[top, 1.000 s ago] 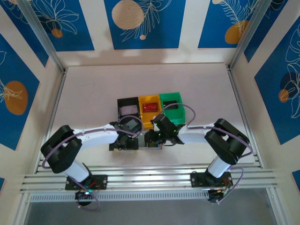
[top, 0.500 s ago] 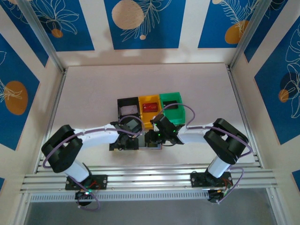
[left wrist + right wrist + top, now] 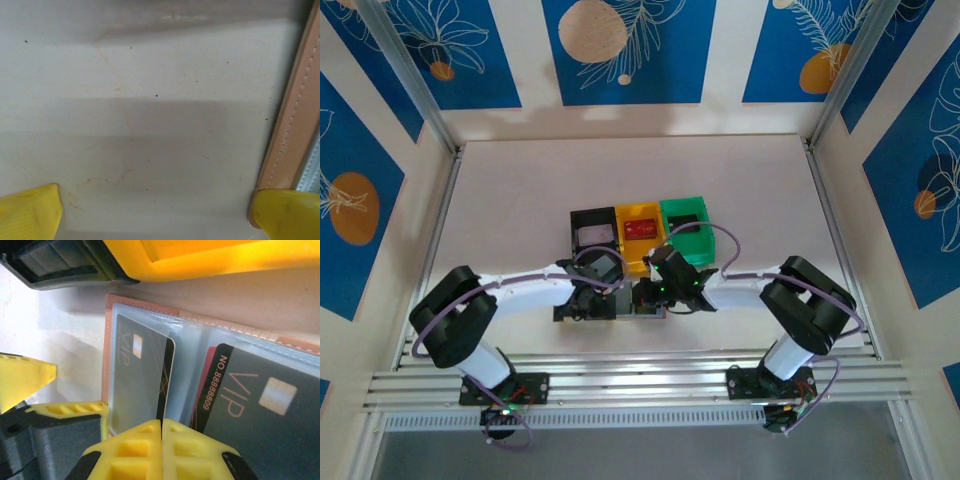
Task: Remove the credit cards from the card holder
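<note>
The right gripper (image 3: 162, 440) has just closed fully at the near edge of the open holder (image 3: 106, 340), at six o'clock of two pocketed dark cards (image 3: 142, 375). Whether it pinches one cannot be told; this is probably the grab before pulling. The left gripper (image 3: 160, 215), wide open and empty, has one finger at the holder's rim. Close at twelve o'clock, bins (image 3: 200, 260) crowd the holder.

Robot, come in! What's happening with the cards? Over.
Left end effector open, one fingertip at card holder edge. Right end effector shut at pocket edge. Credit cards in pockets. Yellow bin beside, not blocking.
</note>
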